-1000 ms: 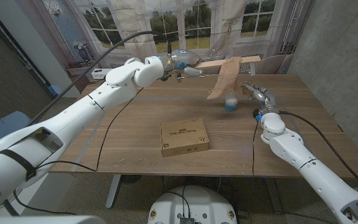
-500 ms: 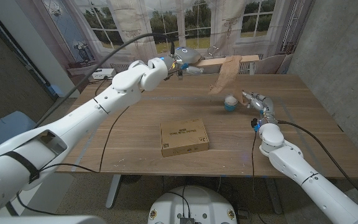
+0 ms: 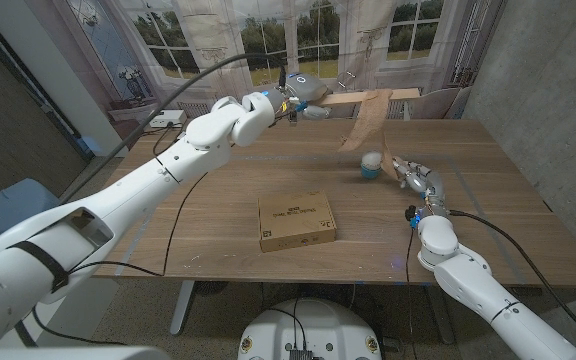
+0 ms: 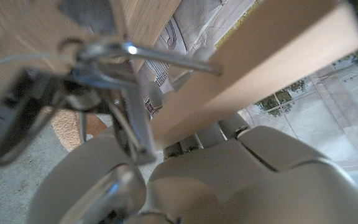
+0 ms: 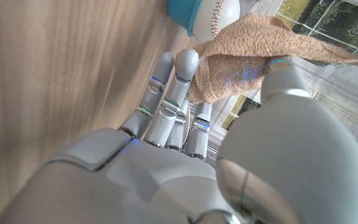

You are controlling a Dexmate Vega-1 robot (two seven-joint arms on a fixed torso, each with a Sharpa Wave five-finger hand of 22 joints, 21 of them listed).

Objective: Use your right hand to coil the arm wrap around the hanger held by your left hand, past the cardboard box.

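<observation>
**Wrap draped on hanger, right robot hand holding its loose end**

The left robot hand (image 3: 303, 92) is raised above the far edge of the worktop (image 3: 208, 215), its fingers closed on the end of the bar of a wooden hanger (image 3: 368, 97) — the left wrist view shows the hook (image 4: 135, 56) and the wooden bar (image 4: 253, 68) close against the hand. The bar reaches out toward the right, above the far edge.

A tan arm wrap (image 3: 365, 118) hangs over the bar and trails down toward the right side of the worktop. Its lower end is in the right robot hand (image 3: 415, 177), which sits low over the worktop near the right edge. In the right wrist view the thumb and fingers (image 5: 173, 93) pinch a bunched fold of the wrap (image 5: 247, 56); the other fingers are extended side by side.

Just beside that hand, on its left, a small blue cup (image 3: 370, 168) stands on the worktop with a white ball (image 3: 372, 159) resting in it — the ball shows red stitching in the right wrist view (image 5: 222, 15).

A flat cardboard box (image 3: 296, 220) lies near the middle of the worktop, toward the near edge, well apart from both hands.
</observation>
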